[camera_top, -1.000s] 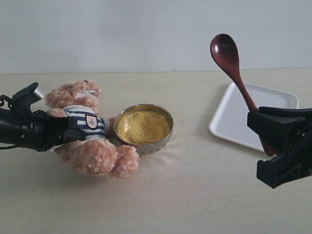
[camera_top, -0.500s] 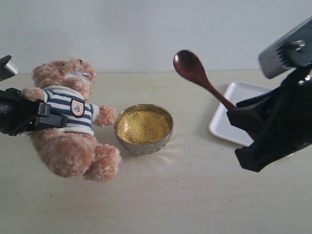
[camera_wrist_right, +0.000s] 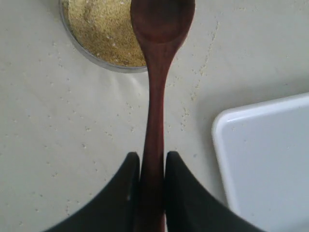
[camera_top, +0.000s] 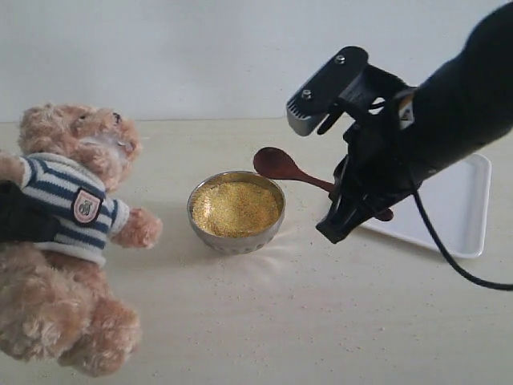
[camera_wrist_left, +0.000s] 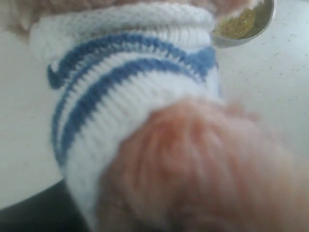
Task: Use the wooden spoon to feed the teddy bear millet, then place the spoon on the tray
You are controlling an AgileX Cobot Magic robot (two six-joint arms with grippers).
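Observation:
The teddy bear (camera_top: 68, 233) hangs off the table at the left, facing the bowl, with my left gripper (camera_top: 22, 223) shut on its striped torso. In the left wrist view its shirt (camera_wrist_left: 120, 92) and blurred fur fill the picture and hide most of the gripper. The millet (camera_top: 236, 208) fills a metal bowl (camera_top: 234, 238) at the centre. My right gripper (camera_wrist_right: 152, 160) is shut on the wooden spoon's handle (camera_wrist_right: 153, 121). The wooden spoon (camera_top: 279, 164) is nearly level, its empty head just above the bowl's far right rim. The white tray (camera_top: 461, 212) lies behind the right arm.
Stray millet grains (camera_wrist_right: 195, 82) lie scattered on the pale tabletop around the bowl. The bulky right arm (camera_top: 433, 112) reaches in from the upper right and covers part of the tray. A plain wall (camera_top: 200, 56) closes the back.
The bear has been lifted off the table and carried left and nearer the camera. The right arm swung in from the right and lowered the spoon from upright to level at the bowl.

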